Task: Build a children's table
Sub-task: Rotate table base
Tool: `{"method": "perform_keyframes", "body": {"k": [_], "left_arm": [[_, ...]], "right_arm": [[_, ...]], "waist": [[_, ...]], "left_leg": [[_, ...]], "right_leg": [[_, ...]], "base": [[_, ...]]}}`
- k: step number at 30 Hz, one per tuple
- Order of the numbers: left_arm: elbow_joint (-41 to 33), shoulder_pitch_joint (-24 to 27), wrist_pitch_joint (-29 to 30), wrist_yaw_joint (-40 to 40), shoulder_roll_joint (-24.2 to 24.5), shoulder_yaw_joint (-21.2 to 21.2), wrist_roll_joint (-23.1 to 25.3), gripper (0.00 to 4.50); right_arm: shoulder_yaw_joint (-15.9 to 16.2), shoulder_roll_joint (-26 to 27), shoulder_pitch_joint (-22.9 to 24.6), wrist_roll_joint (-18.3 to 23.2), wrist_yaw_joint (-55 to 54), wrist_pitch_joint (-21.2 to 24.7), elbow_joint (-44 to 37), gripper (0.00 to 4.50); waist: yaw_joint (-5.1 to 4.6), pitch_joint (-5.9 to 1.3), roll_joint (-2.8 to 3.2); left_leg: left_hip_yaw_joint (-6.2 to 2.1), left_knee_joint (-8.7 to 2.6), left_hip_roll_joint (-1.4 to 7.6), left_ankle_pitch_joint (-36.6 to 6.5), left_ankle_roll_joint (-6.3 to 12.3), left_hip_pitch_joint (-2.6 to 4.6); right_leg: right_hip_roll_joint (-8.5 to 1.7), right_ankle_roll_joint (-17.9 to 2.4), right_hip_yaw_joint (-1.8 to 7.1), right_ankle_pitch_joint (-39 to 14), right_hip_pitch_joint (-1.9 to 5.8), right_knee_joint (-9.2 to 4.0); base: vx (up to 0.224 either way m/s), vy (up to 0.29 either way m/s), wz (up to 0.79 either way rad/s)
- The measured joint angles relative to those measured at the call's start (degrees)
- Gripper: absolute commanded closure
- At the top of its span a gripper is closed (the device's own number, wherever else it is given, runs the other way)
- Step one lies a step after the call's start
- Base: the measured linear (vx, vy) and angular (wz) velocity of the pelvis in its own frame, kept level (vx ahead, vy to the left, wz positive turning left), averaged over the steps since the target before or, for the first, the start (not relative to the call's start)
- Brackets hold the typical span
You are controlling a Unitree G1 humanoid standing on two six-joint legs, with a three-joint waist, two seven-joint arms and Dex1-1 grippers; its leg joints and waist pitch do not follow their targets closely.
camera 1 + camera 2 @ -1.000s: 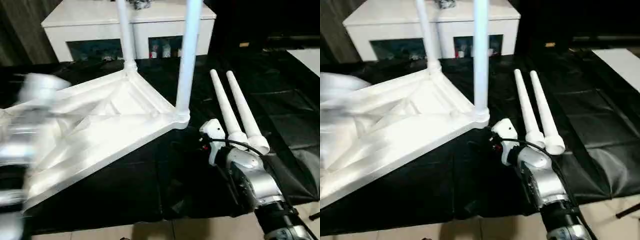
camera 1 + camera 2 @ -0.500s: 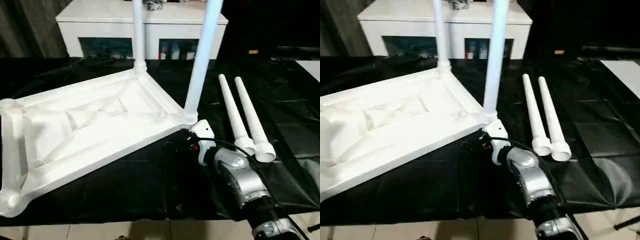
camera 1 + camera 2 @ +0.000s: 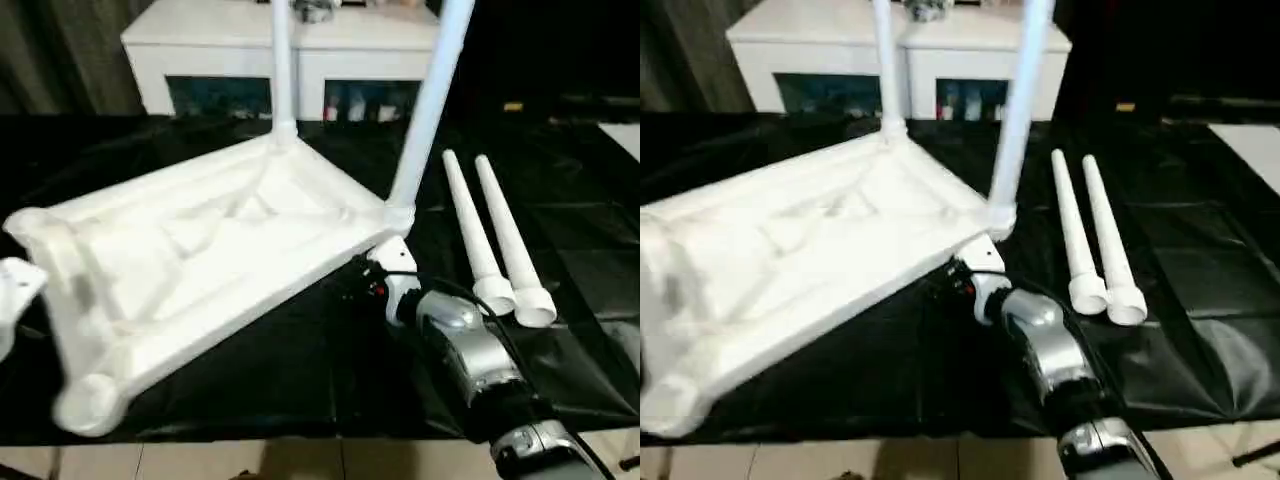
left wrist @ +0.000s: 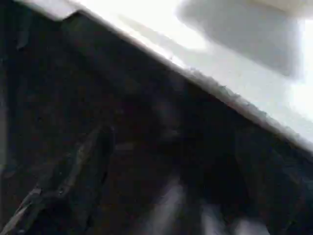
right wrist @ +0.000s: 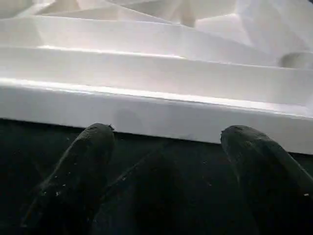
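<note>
Children's table top [image 3: 210,250]: upside down on black sheet, centre-left. Two far legs [image 3: 425,110] fitted; two loose legs [image 3: 495,240] right, uninstalled. Right gripper [image 5: 166,142] spread wide, empty, beside near edge. Left gripper: opening, empty.

Your upturned table top [image 3: 200,250] lies left, 2 legs [image 3: 428,105] standing at its far corners; 2 loose legs [image 3: 495,240] lie right; cabinet [image 3: 290,60] behind.

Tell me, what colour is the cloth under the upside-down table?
Black. The cloth under the white table top shows best in the left eye view.
</note>
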Motion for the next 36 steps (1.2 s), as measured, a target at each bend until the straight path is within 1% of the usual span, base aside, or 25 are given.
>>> {"method": "perform_keyframes", "body": {"k": [1, 3, 4, 6, 9, 13, 14, 16, 18, 21, 26, 30, 32, 34, 36], "left_arm": [[-1.03, 0.37, 0.32, -1.17, 0.55, -0.76, -0.07, 0.05], [-5.47, 2.87, 1.40, -5.23, 3.01, -2.46, -0.94, 0.05], [-6.62, 3.33, 1.63, -6.49, 3.24, -2.90, -1.30, 0.05], [-12.22, 6.10, 2.25, -10.92, 5.20, -4.35, -2.15, 0.05], [-18.58, 8.00, 3.32, -14.99, 4.88, -5.77, -4.60, 0.05], [-22.42, 7.92, 4.42, -16.31, 1.93, -7.45, -7.15, 0.05], [-23.96, 7.79, 4.49, -16.84, 1.35, -8.32, -8.17, 0.05], [-25.98, 7.16, 4.90, -17.80, -0.18, -10.17, -8.69, 0.05], [-27.16, 6.47, 5.35, -18.66, -1.19, -11.65, -8.97, 0.05], [-28.16, 6.05, 5.69, -19.93, -2.84, -13.24, -10.62, 0.05], [-29.10, 4.73, 6.19, -20.30, -4.89, -14.77, -11.23, 0.05], [-31.93, 2.91, 6.84, -21.55, -7.82, -16.32, -13.78, 0.05], [-33.24, 1.24, 6.99, -22.30, -9.49, -17.01, -15.47, 0.05], [-34.76, -0.89, 7.09, -23.42, -10.50, -17.52, -17.78, 0.05], [-36.42, -3.70, 7.08, -24.42, -11.33, -17.41, -19.73, 0.05]], "right_arm": [[-0.01, -0.09, -0.05, -0.02, -0.01, -0.10, 0.24, 0.63], [-0.02, 0.01, -0.27, -0.10, 0.02, -0.54, 1.28, 0.63], [-0.03, -0.07, -0.30, -0.13, 0.02, -0.65, 1.76, 0.63], [-0.01, 0.23, -0.68, -0.42, 0.05, -1.16, 2.79, 0.63], [-0.09, 0.41, -1.66, -0.97, 0.04, -1.53, 3.43, 0.63], [-0.11, 0.28, -1.66, -1.09, 0.12, -1.77, 3.91, 0.63], [-0.05, 0.27, -1.66, -1.09, 0.23, -1.81, 4.09, 0.63], [-0.18, 0.14, -1.66, -1.14, 0.27, -2.27, 4.34, 0.63], [-0.20, 0.03, -1.66, -1.14, 0.36, -2.57, 4.42, 0.63], [-0.46, -0.21, -1.66, -1.16, 0.48, -2.80, 4.43, 0.63], [-1.02, -0.72, -1.59, -1.18, 0.51, -2.87, 4.38, 0.63], [-1.16, -1.39, -0.68, -1.17, 0.55, -2.86, 3.16, 0.63], [-0.98, -2.40, 0.96, -1.17, 1.52, -2.85, 0.68, 0.63], [-0.69, -3.84, 2.21, -1.15, 3.07, -2.77, -1.50, 0.63], [0.29, -5.55, 3.46, -1.14, 5.82, -2.73, -3.84, 0.63]], "waist": [[-0.03, 0.00, 0.04], [-0.36, 0.00, 0.09], [-0.40, -0.02, 0.18], [-0.63, 0.00, 0.23], [-0.60, 0.04, 0.44], [-0.52, 0.03, 0.51], [-0.50, 0.02, 0.50], [-0.60, 0.03, 0.52], [-0.76, 0.03, 0.51], [-0.96, 0.04, 0.54], [-0.96, 0.10, 0.65], [-0.93, 0.13, 0.68], [-0.75, 0.17, 0.76], [-0.87, 0.19, 0.82], [-0.86, 0.24, 0.92]], "left_leg": [[0.00, 0.00, -0.01, 0.00, 0.00, 0.01], [0.00, 0.00, -0.01, 0.00, 0.00, 0.02], [0.01, 0.00, -0.02, 0.00, 0.00, 0.02], [0.01, 0.00, -0.03, 0.00, 0.00, 0.00], [0.03, -0.02, -0.03, 0.00, 0.00, 0.00], [0.03, -0.01, -0.03, 0.00, 0.00, 0.03], [0.03, -0.01, -0.03, 0.01, -0.01, 0.04], [0.03, -0.01, -0.03, 0.02, -0.02, 0.06], [0.02, -0.01, -0.01, 0.05, -0.08, 0.12], [0.02, -0.01, 0.02, 0.07, -0.12, 0.13], [0.00, -0.01, 0.05, 0.09, -0.13, 0.12], [0.01, 0.02, 0.04, 0.09, -0.13, 0.05], [0.01, 0.03, 0.04, 0.09, -0.13, 0.03], [0.00, 0.03, 0.04, 0.10, -0.13, 0.03], [-0.01, 0.04, 0.05, 0.10, -0.13, 0.04]], "right_leg": [[0.00, -0.03, 0.01, 0.02, 0.00, -0.01], [0.00, -0.04, 0.03, 0.02, 0.00, -0.02], [0.00, -0.03, 0.03, 0.02, 0.01, -0.03], [0.00, -0.03, 0.04, 0.02, 0.00, -0.06], [0.00, -0.03, 0.05, 0.02, 0.01, -0.08], [0.00, -0.04, 0.05, 0.02, 0.02, 0.01], [0.00, -0.05, 0.05, 0.03, 0.02, 0.06], [0.00, -0.12, 0.05, 0.07, 0.02, 0.09], [0.03, -0.16, 0.05, 0.10, 0.02, 0.14], [0.07, -0.19, 0.05, 0.13, -0.01, 0.17], [0.10, -0.19, 0.04, 0.13, -0.02, 0.18], [0.10, -0.20, 0.04, 0.14, -0.02, 0.14], [0.09, -0.19, 0.03, 0.14, -0.02, 0.13], [0.10, -0.20, 0.03, 0.14, -0.02, 0.15], [0.10, -0.20, 0.00, 0.14, -0.01, 0.16]], "base": [[0.000, 0.000, 0.00], [0.000, 0.000, 0.00], [0.000, 0.000, 0.00], [0.000, 0.000, 0.00], [0.000, 0.000, 0.00], [0.000, 0.000, 0.00], [0.000, 0.000, 0.00], [0.000, 0.000, 0.00], [0.000, 0.000, 0.00], [0.000, 0.000, 0.00], [0.000, 0.000, 0.00], [0.000, 0.000, 0.00], [0.000, 0.000, 0.00], [0.000, 0.000, 0.00], [0.000, 0.000, 0.00]]}}
